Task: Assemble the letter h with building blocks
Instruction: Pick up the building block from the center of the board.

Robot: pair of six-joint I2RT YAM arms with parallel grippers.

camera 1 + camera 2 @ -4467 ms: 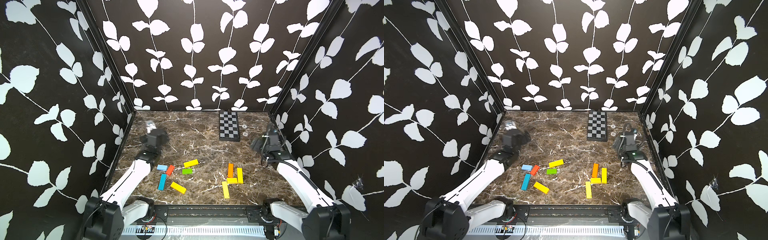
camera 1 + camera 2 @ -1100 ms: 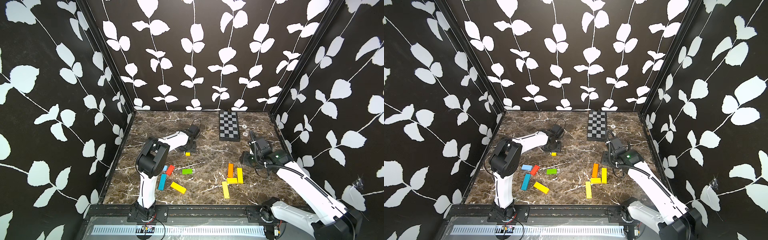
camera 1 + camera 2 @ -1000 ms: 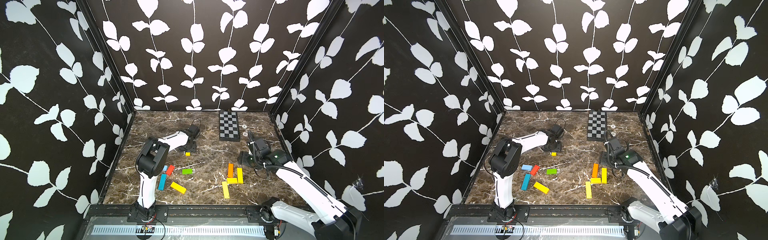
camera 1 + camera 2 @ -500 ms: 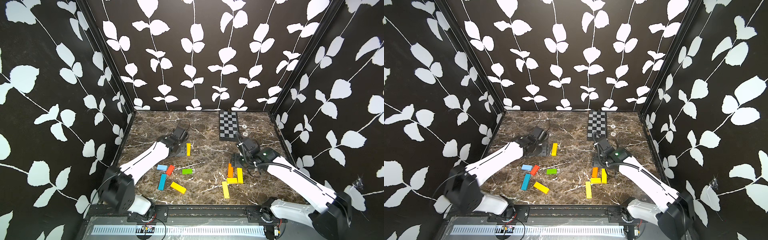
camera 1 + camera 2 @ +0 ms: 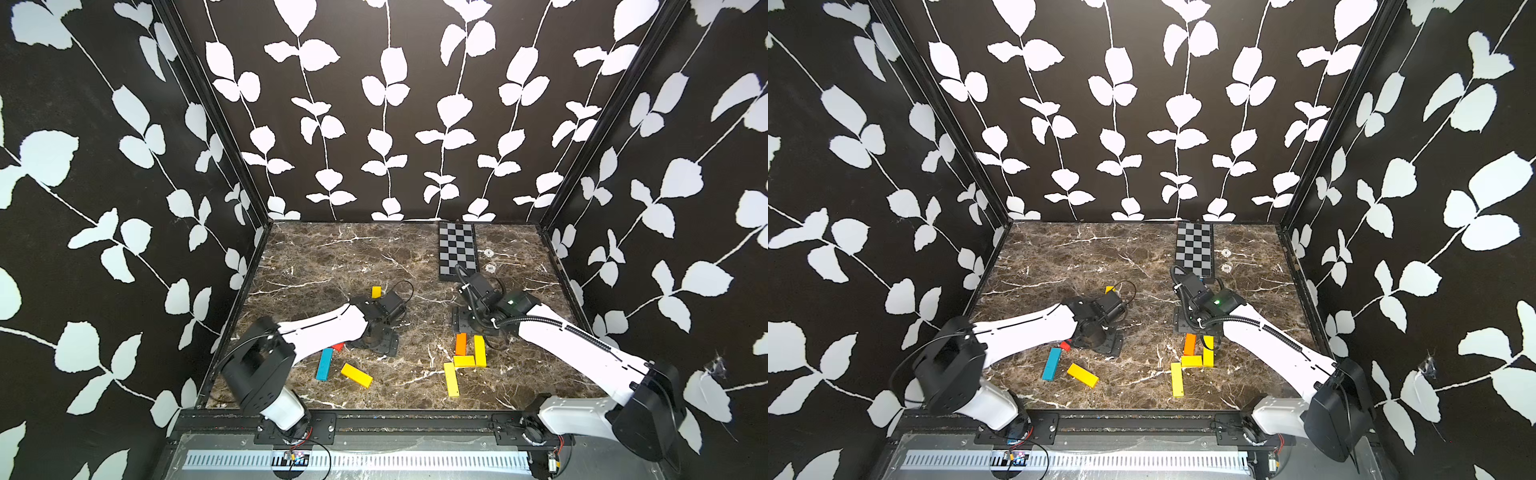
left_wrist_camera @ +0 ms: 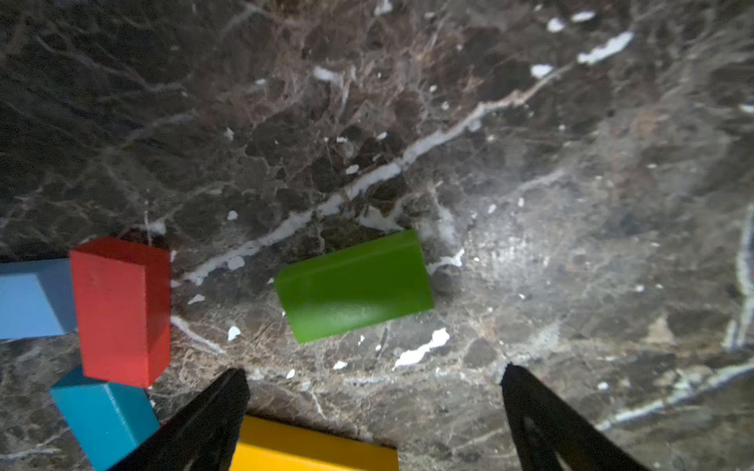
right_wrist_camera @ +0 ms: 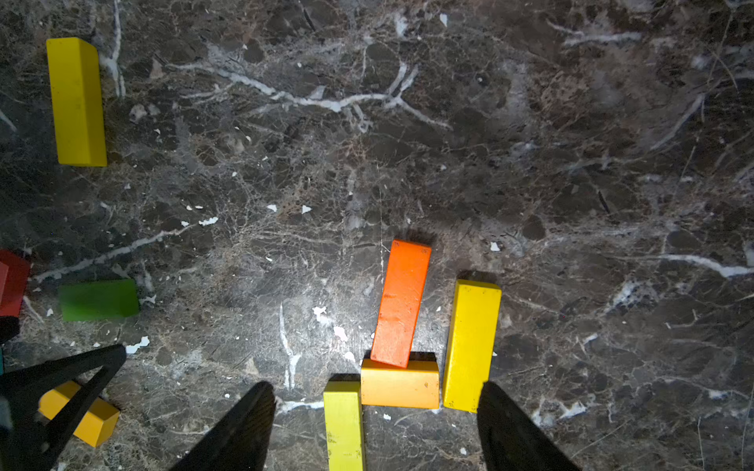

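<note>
My left gripper (image 6: 372, 372) hangs open over a short green block (image 6: 354, 285), with nothing between its fingers. Beside it lie a red block (image 6: 122, 310), a light blue one (image 6: 32, 297), a blue bar (image 5: 324, 364) and a yellow bar (image 5: 356, 375). In the top views the green block is hidden under the left gripper (image 5: 376, 347). My right gripper (image 7: 376, 387) is open above a cluster: an orange bar (image 7: 402, 304), a yellow bar (image 7: 471, 344), a short yellow-orange block (image 7: 400, 387) and a long yellow bar (image 7: 344, 428). Another yellow block (image 5: 376, 291) lies alone behind the left wrist.
A black-and-grey checkered board (image 5: 457, 251) lies at the back right of the marble floor (image 5: 332, 257), with two small round marks (image 5: 490, 259) beside it. Leaf-patterned walls close in the left, back and right sides. A metal rail (image 5: 374, 424) runs along the front.
The left gripper left the yellow block at mid-floor, came forward over the green block and opened wide. The right gripper moved left over the orange and yellow cluster and opened further.
</note>
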